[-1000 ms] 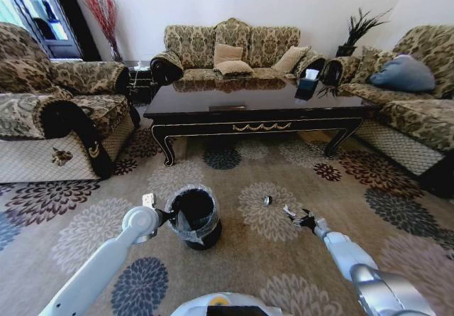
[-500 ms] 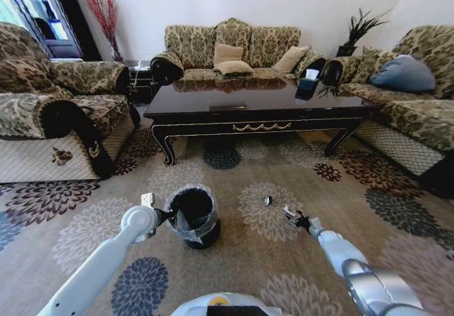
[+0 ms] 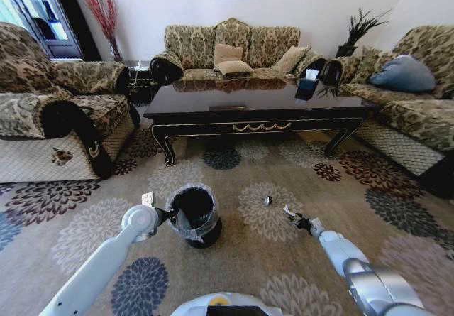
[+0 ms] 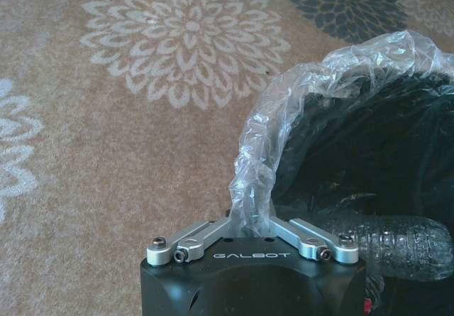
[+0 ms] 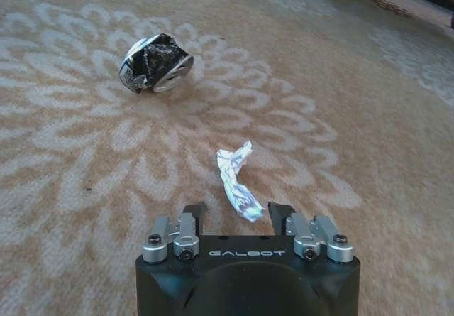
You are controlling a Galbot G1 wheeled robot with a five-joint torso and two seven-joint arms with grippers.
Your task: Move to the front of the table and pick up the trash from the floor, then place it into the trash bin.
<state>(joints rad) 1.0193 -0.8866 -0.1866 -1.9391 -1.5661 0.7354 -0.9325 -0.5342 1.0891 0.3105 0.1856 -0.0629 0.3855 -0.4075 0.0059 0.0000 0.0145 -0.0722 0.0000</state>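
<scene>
Your head camera looks forward and down from high up, taking in the table (image 3: 259, 110) across the upper middle of the frame and the carpet (image 3: 284, 252) below. Your left wrist camera sits close over the trash bin (image 4: 369, 153), whose rim also shows at lower left of centre in the head view. Your right wrist camera looks low along the carpet at a white scrap (image 5: 236, 181) and a crumpled dark piece (image 5: 154, 63), the latter also visible mid-frame from the head.
</scene>
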